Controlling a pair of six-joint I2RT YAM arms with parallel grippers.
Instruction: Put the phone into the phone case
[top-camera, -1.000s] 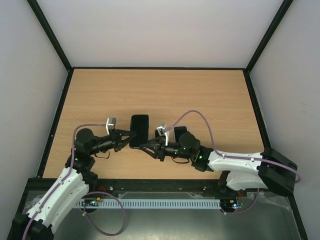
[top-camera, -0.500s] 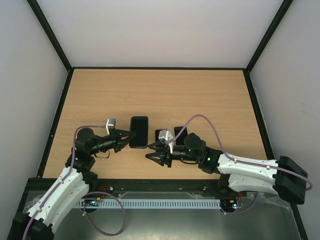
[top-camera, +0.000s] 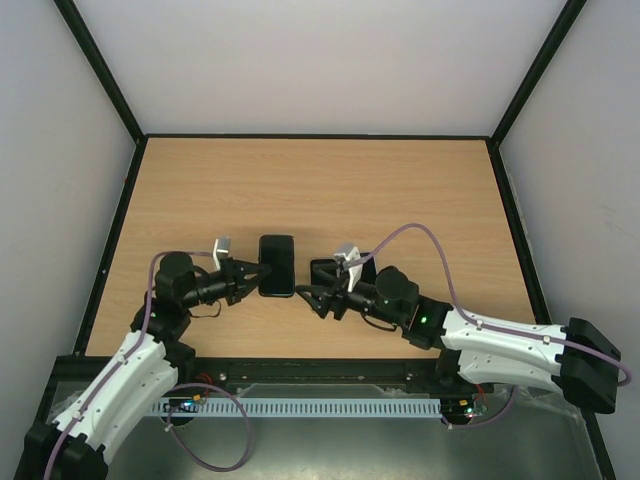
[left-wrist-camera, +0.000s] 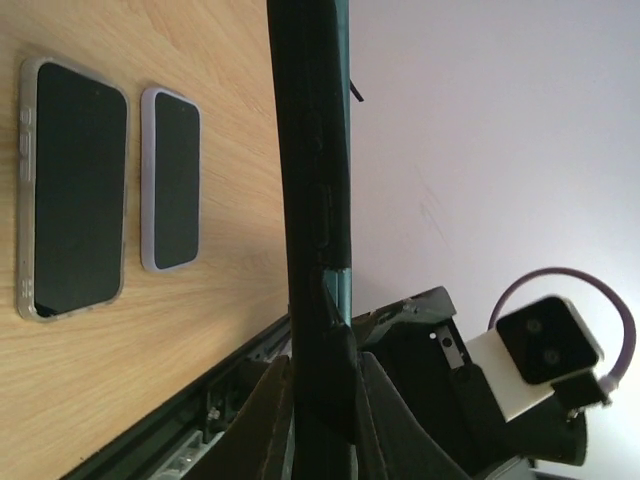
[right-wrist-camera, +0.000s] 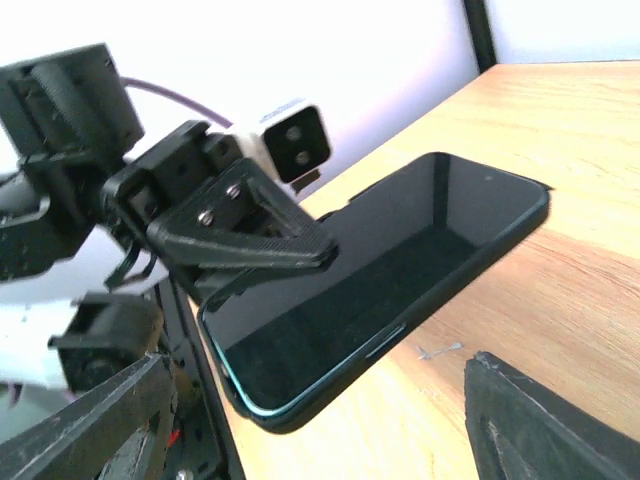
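Note:
A dark phone (right-wrist-camera: 400, 250) with a teal rim lies inside the black phone case (right-wrist-camera: 440, 285). In the top view the pair (top-camera: 277, 265) sits left of centre. My left gripper (top-camera: 260, 271) is shut on its left long edge, and one finger (right-wrist-camera: 285, 245) presses on the screen. In the left wrist view the cased phone (left-wrist-camera: 310, 200) stands edge-on between the left gripper's (left-wrist-camera: 322, 362) jaws. My right gripper (top-camera: 312, 298) is open just right of the phone and touches nothing. In its own view the right gripper (right-wrist-camera: 320, 365) shows wide-spread fingers (right-wrist-camera: 540, 420).
Two other phones lie flat on the wood table (top-camera: 400, 190): one in a clear case (left-wrist-camera: 75, 190) and a smaller one in a lilac case (left-wrist-camera: 172, 180). In the top view they (top-camera: 325, 268) are partly hidden behind my right arm. Black frame rails border the table.
My right gripper has opened and drawn back to the right, away from the cased phone. My left gripper has kept its hold and has hardly moved.

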